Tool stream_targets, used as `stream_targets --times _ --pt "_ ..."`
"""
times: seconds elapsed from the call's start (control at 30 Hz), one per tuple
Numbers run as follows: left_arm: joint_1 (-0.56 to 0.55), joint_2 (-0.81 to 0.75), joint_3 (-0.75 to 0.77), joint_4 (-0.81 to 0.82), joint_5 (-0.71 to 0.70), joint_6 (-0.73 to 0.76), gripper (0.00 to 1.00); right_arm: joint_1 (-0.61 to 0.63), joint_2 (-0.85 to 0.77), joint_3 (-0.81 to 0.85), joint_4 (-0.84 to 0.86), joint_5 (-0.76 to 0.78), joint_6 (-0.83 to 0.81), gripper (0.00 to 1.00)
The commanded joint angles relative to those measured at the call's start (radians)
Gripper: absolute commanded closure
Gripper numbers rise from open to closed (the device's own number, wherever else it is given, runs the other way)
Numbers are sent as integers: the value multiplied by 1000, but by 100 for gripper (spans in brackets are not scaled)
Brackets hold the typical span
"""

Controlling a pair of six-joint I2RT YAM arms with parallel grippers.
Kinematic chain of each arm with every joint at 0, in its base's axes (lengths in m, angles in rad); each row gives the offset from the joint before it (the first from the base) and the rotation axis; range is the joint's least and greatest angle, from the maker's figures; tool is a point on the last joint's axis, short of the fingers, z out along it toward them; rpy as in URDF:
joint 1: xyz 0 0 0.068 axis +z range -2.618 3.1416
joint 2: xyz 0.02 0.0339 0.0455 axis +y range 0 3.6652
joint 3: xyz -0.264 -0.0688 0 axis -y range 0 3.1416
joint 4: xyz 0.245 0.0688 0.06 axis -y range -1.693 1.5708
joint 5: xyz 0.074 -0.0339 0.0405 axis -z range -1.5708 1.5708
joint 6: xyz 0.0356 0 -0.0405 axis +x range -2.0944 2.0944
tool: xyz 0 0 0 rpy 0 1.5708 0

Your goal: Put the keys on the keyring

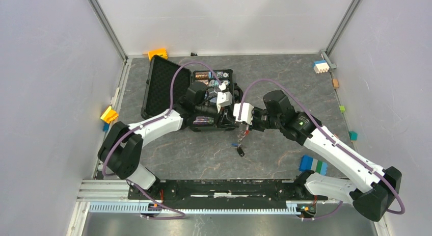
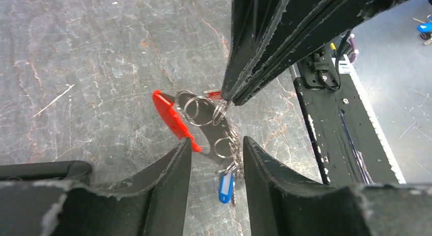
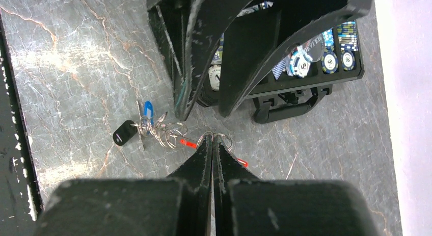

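The right tool (image 3: 212, 139) is pressed together on the keyring (image 2: 219, 111), pinching one thin silvery loop between its tips just off the near right corner of the open poker-chip case (image 1: 158, 85). From that pinch the other rings and the short chain hang down. The long red tag (image 2: 172, 118) hangs beside the rings. A blue-headed key (image 2: 225, 187) and a black fob (image 3: 122, 133) sit at the far end of the bundle from the case. A small red piece shows right at the pinching tips, but they hide too much of it to name.

The left tool (image 2: 216, 144) is spread, its two fingers either side of the chain and touching nothing that can be seen. Its wrist reaches out over the case and covers part of the rows of poker chips (image 3: 328, 57). The case's carrying handle (image 3: 285, 106) sticks out near the rings (nearest of all the clutter).

Toy blocks lie well away from the case: an orange one (image 1: 158, 53) behind it, a yellow one (image 1: 109, 114) to its left, a white-and-blue one (image 1: 320, 66) far right, and a blue-green stack (image 1: 312, 164) near the right arm.
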Motion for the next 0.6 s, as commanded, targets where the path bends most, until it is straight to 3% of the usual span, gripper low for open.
stream_targets --times 0.0,0.33,0.57 --pt "-24 32 56 -18 44 98 49 -5 -27 27 11 -27 6 100" --pt "-31 86 112 -19 63 93 45 -13 -31 25 10 -40 11 100" --pt "-35 92 116 -19 66 88 59 -16 -31 22 11 -41 11 100"
